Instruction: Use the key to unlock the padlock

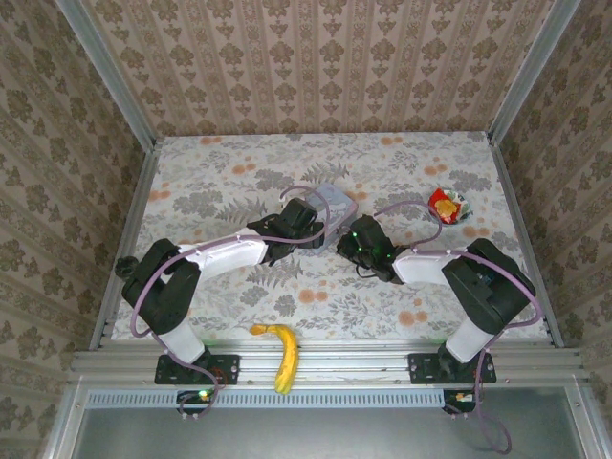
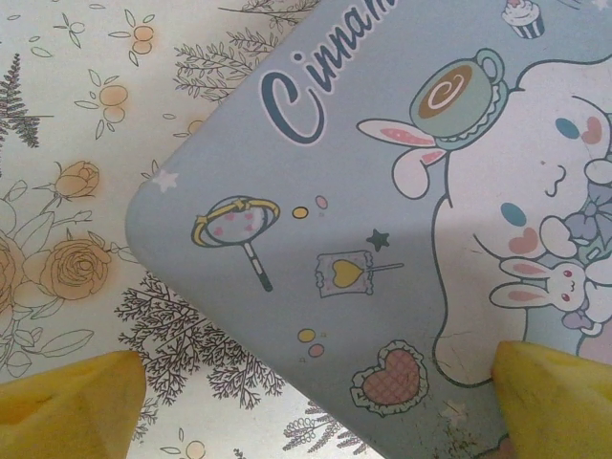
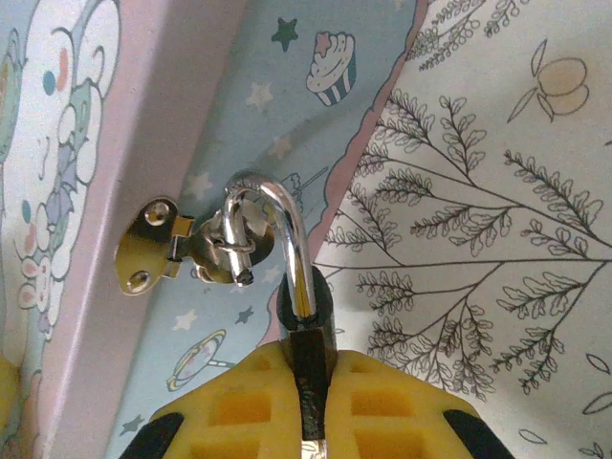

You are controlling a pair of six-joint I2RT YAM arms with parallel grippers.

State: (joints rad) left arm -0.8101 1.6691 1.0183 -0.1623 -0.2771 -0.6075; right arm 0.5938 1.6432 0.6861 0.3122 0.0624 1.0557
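Your right gripper [image 3: 311, 371] is clamped shut on the padlock [image 3: 306, 325], and that grip is what the coming move turns on; the small black body sits pinched between the yellow pads [image 3: 239, 406], and its silver shackle [image 3: 295, 239] rises straight ahead of the hand and hooks through the hasp [image 3: 153, 253] on the side of the pale blue tin [image 3: 277, 115]. The lock's long axis therefore runs along your right hand's own line of reach, shackle end towards the tin and keyhole end back between the pads; that end is buried, so you cannot tell whether a key is already seated there. From above, the right gripper [image 1: 361, 241] is just beside the near right corner of the tin [image 1: 337, 199], so the right arm is much the nearer one to the lock. Your left gripper [image 2: 316, 406] stands wide, its fingertips [image 2: 67, 406] straddling a corner of the printed lid; you cannot tell whether they touch it, and I judge it placed to steady the tin. The tin's wall, close on the left of the shackle, is what crowds a turn. The banana [image 1: 279, 352] at the near edge and the snack bowl [image 1: 447, 205] to the right lie well apart on the floral table [image 1: 220, 182].
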